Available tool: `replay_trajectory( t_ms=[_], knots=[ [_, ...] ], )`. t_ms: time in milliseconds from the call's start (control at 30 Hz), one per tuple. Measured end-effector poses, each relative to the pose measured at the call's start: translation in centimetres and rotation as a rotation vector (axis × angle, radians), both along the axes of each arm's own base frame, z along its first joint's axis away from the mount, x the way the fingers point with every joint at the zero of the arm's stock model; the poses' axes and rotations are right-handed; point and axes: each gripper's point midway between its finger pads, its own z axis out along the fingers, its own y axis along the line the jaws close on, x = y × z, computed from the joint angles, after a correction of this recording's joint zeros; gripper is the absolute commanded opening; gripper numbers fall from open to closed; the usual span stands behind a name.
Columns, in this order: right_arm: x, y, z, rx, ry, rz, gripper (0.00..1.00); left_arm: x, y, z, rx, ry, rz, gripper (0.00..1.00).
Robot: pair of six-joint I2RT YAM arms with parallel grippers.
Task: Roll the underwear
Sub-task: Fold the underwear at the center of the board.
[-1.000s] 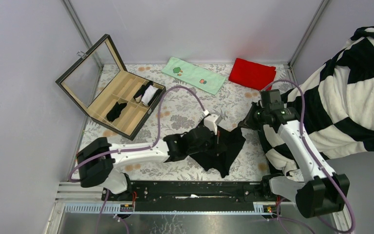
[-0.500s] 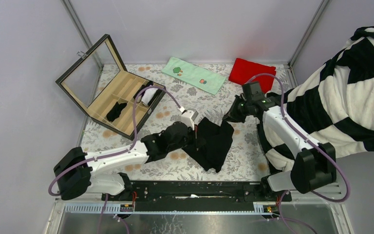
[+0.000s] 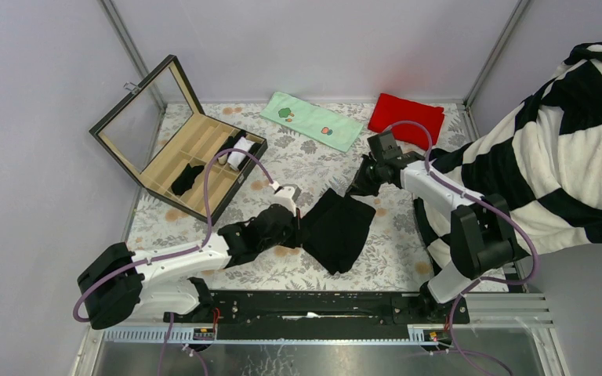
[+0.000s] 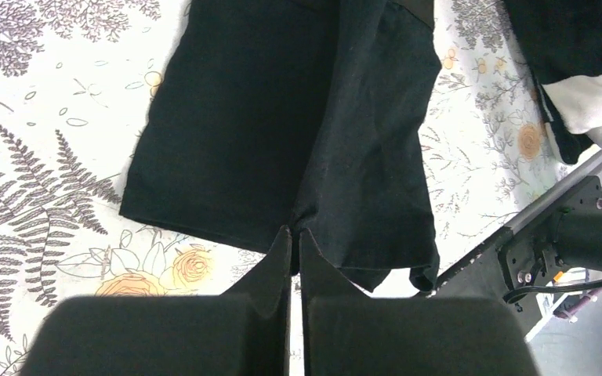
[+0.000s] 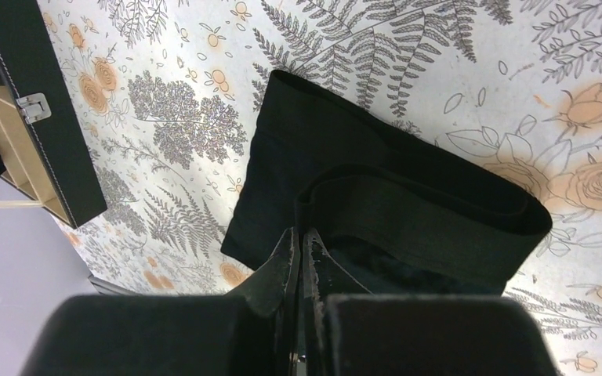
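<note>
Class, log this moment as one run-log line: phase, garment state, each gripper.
phase: pre-roll fold | underwear: folded over, lying on table | left gripper: shut on hem | right gripper: shut on waistband

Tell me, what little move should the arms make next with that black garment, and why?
Probably both grippers should lay down what they hold and let go. The underwear lies folded into a roughly square piece on the table, pinched shut at both ends, so it looks ready to roll.
</note>
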Motion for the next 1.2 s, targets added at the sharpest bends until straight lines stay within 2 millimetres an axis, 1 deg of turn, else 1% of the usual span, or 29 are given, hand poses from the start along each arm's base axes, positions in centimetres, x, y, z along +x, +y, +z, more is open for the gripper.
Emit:
replay_trajectory(
  t_ms=[400, 633, 700, 767, 800, 833, 900, 1000, 1067, 1100, 1133, 1200],
  knots=[
    [1.2, 1.4, -2.4, -0.017, 0.037, 0.025, 0.00, 0.5, 1.5, -1.9, 0.040, 0.022, 0.050, 0.00],
    [1.4, 2.2, -3.4, -0.027, 0.056, 0.046, 0.01, 0.7, 2.3, -2.8, 0.061, 0.035, 0.072, 0.00],
    [1.6, 2.5, -3.5, -0.028, 0.057, 0.049, 0.05, 0.9, 2.5, -2.9, 0.064, 0.036, 0.078, 0.00],
    [1.8, 2.7, -3.7, -0.028, 0.057, 0.053, 0.13, 1.1, 2.6, -3.1, 0.069, 0.038, 0.086, 0.00],
    [1.9, 2.8, -3.8, -0.028, 0.058, 0.053, 0.23, 1.2, 2.8, -3.2, 0.073, 0.041, 0.091, 0.00],
    [2.0, 2.9, -3.9, -0.029, 0.058, 0.055, 0.31, 1.3, 2.9, -3.4, 0.078, 0.044, 0.095, 0.02],
    [2.2, 3.0, -4.1, -0.032, 0.057, 0.063, 0.42, 1.5, 3.1, -3.8, 0.089, 0.049, 0.107, 0.12],
    [3.0, 3.3, -3.8, -0.033, 0.038, 0.080, 0.52, 2.4, 4.1, -4.6, 0.115, 0.059, 0.145, 0.29],
    [3.7, 3.6, -3.0, -0.033, 0.009, 0.099, 0.59, 3.2, 5.1, -4.9, 0.134, 0.062, 0.190, 0.40],
    [4.1, 3.7, -2.5, -0.033, -0.010, 0.107, 0.63, 3.5, 5.8, -5.0, 0.146, 0.063, 0.217, 0.47],
    [4.6, 3.8, -1.9, -0.033, -0.032, 0.115, 0.64, 3.8, 6.6, -5.1, 0.164, 0.060, 0.246, 0.51],
    [5.3, 3.7, -1.0, -0.048, -0.072, 0.123, 0.67, 4.0, 7.4, -4.8, 0.178, 0.051, 0.273, 0.58]
  ],
)
